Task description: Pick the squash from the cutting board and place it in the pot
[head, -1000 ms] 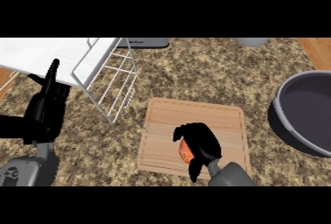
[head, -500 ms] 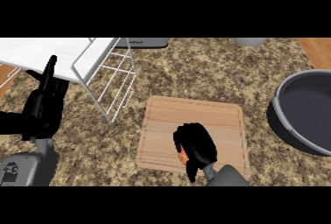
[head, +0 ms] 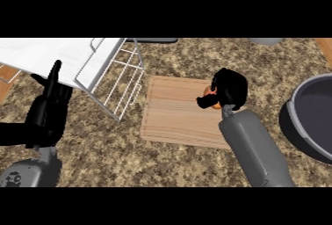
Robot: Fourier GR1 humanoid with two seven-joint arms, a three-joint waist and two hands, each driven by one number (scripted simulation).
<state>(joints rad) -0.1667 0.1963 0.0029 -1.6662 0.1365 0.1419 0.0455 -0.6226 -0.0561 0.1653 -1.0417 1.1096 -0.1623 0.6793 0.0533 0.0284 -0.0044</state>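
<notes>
My right hand (head: 228, 88) is curled round the orange squash (head: 210, 92), of which only a small patch shows at the fingers' left side. The hand is over the far right corner of the wooden cutting board (head: 175, 114); I cannot tell whether the squash is off the board. The dark grey pot (head: 310, 115) stands at the right edge of the view, a short way right of the hand, partly cut off. My left hand (head: 48, 110) rests open at the left, fingers up.
A white wire dish rack (head: 107, 72) stands at the far left, its wires reaching close to the board's left side. The counter (head: 130, 162) is speckled brown stone. A grey object (head: 266, 41) shows at the far right edge.
The right hand with the squash has moved away from me and to the right, from the board's near part to its far right corner. The view has shifted. The left hand stays put.
</notes>
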